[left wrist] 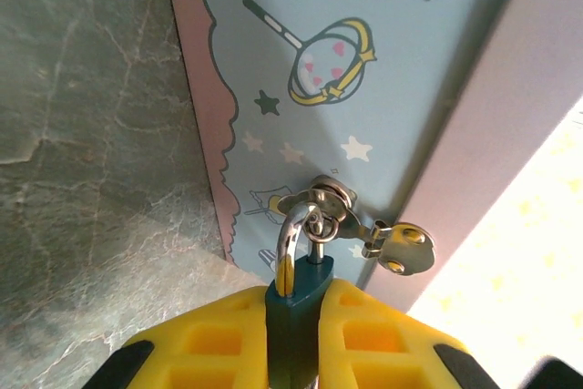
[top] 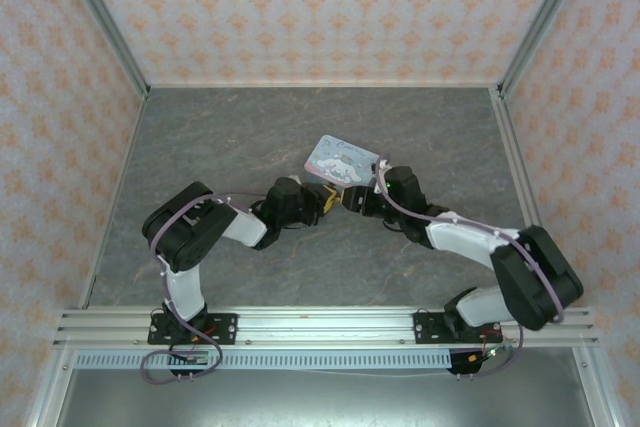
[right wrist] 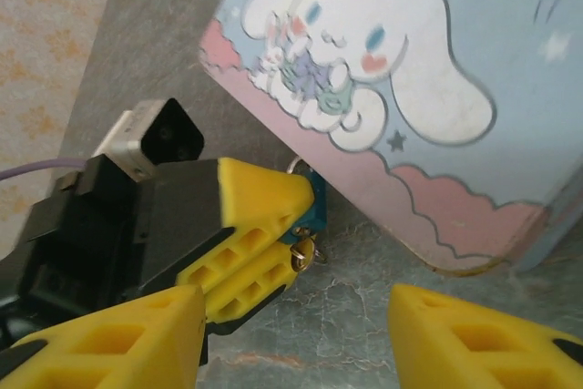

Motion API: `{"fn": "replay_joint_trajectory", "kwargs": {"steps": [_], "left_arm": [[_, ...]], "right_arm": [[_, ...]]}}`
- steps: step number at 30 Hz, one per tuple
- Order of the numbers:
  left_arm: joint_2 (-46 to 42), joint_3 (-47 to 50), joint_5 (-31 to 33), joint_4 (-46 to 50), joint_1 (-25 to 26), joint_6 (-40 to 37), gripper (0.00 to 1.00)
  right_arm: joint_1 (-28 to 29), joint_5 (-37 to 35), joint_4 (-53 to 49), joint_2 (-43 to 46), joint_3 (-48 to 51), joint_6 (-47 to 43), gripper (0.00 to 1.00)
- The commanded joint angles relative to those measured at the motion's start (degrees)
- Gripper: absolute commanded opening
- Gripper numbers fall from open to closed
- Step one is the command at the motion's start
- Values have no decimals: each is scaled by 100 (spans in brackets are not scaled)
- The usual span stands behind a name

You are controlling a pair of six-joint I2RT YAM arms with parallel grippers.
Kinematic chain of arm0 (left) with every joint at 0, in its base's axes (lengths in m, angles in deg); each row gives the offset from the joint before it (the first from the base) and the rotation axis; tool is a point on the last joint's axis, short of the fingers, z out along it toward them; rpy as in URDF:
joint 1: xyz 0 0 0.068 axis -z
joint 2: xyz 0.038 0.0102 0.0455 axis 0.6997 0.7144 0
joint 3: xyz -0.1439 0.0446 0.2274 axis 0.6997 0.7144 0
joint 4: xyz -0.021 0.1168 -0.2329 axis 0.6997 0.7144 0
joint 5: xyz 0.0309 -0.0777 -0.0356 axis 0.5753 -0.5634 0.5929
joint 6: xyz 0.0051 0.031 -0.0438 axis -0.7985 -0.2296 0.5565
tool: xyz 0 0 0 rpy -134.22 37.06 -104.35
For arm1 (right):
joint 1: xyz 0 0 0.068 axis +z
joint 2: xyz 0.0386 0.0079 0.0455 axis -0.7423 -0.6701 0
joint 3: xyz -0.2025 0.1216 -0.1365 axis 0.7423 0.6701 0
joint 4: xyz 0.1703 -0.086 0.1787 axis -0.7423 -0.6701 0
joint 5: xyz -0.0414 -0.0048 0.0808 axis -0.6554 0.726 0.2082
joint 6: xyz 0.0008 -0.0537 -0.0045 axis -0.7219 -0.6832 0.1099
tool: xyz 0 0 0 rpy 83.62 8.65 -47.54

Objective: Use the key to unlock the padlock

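The left tool (left wrist: 293, 339) is closed tight on the padlock (left wrist: 305, 275), its yellow fingers (left wrist: 383, 330) squeezing the teal body from both sides. The shackle (left wrist: 288, 239) is threaded through the hasp (left wrist: 330, 198) on the side of the pale-blue cartoon tin (top: 343, 159), so the padlock sits just off the tin's edge, low in the left wrist view and near the centre of the overhead view. Holding the body this way most likely steadies the padlock so that it cannot swing or twist on the hasp while the key is worked.

In the right wrist view, a small brass piece (right wrist: 302, 256) sticks out at the padlock's lower end, just past the left fingertips. It is probably the key, though it is too small to be sure.

The right tool (right wrist: 291, 339) stands wide with nothing between its fingers, which frame the bottom corners of its own view and face that brass piece from nearby.

Room is tight where it matters. The tin's pink rim lies just above the padlock, the left fingers cover most of the body, and the desk (top: 250, 127) lies close beneath. The approach from the bottom of the right wrist frame looks unobstructed. Around the tin the desk is open, and the patterned walls (top: 60, 97) are well apart from it.
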Motion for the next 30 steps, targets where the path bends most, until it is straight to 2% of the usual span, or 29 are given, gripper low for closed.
{"fn": "replay_joint_trajectory", "kwargs": {"steps": [1,5,9,14,17,23,30], "left_arm": [[-286,-198,-39,541,31,-121,0],[-475,-287,-64,907,29,-133,0],[-588,-358,-115,1150,17,-131,0],[-614,-417,-230,1244,13,-85,0],[-619,-429,-271,1229,-3,-59,0],[-619,-445,-310,1195,-5,-50,0],[-580,-462,-385,1219,-16,-41,0]], "right_arm": [[42,-590,-329,797,96,-1453,57],[107,-573,-356,1535,253,-2998,60],[340,-791,-480,1861,320,-4407,60],[908,-1850,-560,1699,341,-6292,61],[1322,-2822,-548,1299,280,-7395,61],[1676,-3368,76,607,331,-8428,60],[1796,-3584,484,-107,181,-8754,59]]}}
